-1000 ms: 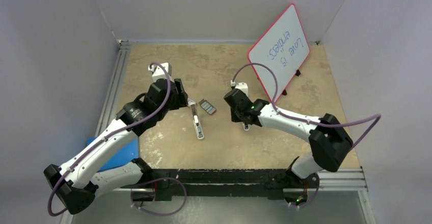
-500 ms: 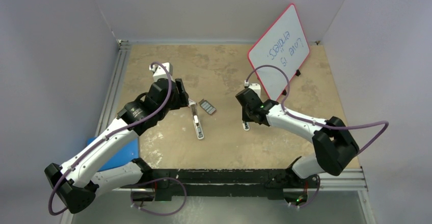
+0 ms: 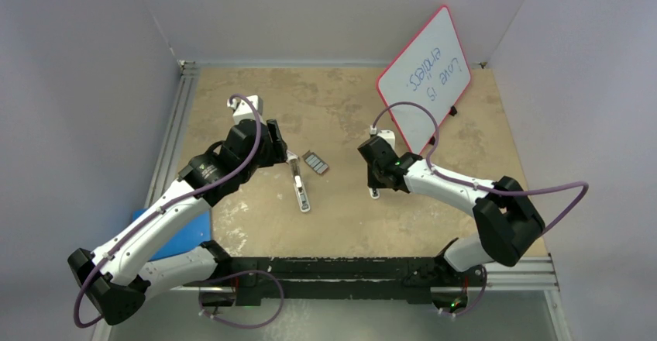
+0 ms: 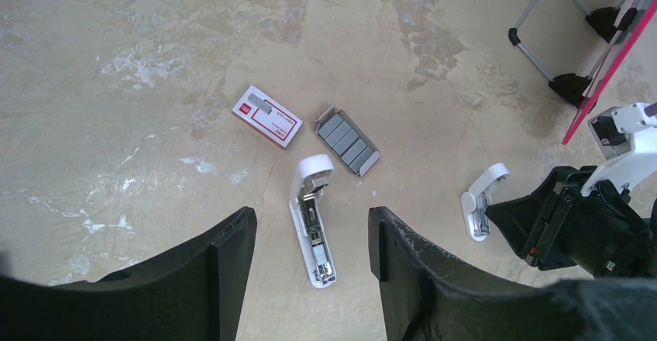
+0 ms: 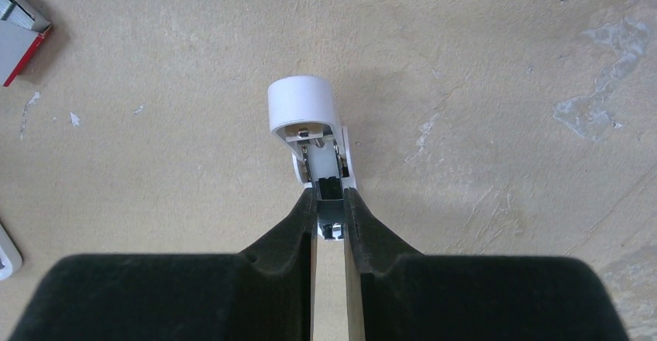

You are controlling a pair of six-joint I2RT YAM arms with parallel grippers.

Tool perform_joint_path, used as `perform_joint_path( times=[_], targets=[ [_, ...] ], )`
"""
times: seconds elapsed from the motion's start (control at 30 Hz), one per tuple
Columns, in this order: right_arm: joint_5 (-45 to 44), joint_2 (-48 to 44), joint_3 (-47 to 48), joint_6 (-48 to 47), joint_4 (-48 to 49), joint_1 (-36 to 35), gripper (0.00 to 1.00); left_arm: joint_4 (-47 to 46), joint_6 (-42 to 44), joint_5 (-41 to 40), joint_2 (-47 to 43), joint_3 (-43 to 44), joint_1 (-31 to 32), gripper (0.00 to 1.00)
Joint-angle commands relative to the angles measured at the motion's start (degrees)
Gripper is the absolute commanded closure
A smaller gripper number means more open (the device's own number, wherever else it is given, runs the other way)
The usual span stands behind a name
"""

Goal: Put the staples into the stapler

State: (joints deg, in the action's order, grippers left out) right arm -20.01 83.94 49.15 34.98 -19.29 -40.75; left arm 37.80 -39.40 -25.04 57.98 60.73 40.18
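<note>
Loading under way. The stapler (image 4: 314, 229) lies open at lower centre, its channel apparently unfilled. The staples (image 4: 346, 139) sit in their tray just above it. The left gripper (image 4: 310, 218) hovers with fingers spread. The right gripper (image 5: 329, 201) pinches a staple strip over the stubby white stapler (image 5: 304, 105) at frame centre.

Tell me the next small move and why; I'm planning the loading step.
Probably lower the right tool's staple strip into the stubby white stapler: that stapler lies opened, and the right tool is shut on the strip.
</note>
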Motion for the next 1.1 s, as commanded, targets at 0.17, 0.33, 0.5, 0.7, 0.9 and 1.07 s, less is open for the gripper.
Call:
perform_joint_path(
  times=[0.17, 0.33, 0.5, 0.7, 0.9, 1.07],
  targets=[
    [0.9, 0.7, -0.9, 0.3, 0.4, 0.2, 0.86, -2.3, 0.7, 0.3, -0.1, 0.3, -0.1, 0.45],
    [1.1, 1.1, -1.0, 2.5, 0.5, 0.2, 0.86, -2.3, 0.7, 0.4, 0.1, 0.4, -0.1, 0.45],
    [1.5, 2.1, -1.3, 2.5, 0.9, 0.2, 0.86, -2.3, 0.7, 0.4, 0.0, 0.4, -0.1, 0.45],
    [2.0, 2.6, -1.0, 2.5, 1.1, 0.2, 0.86, -2.3, 0.8, 0.3, -0.1, 0.4, -0.1, 0.45],
    [3.7, 2.1, -1.0, 3.1, 1.7, 0.2, 0.86, -2.3, 0.8, 0.2, -0.1, 0.3, -0.1, 0.45],
    [4.1, 1.7, -1.3, 3.6, 1.6, 0.2, 0.86, -2.3, 0.7, 0.2, 0.0, 0.3, -0.1, 0.45]
  ],
)
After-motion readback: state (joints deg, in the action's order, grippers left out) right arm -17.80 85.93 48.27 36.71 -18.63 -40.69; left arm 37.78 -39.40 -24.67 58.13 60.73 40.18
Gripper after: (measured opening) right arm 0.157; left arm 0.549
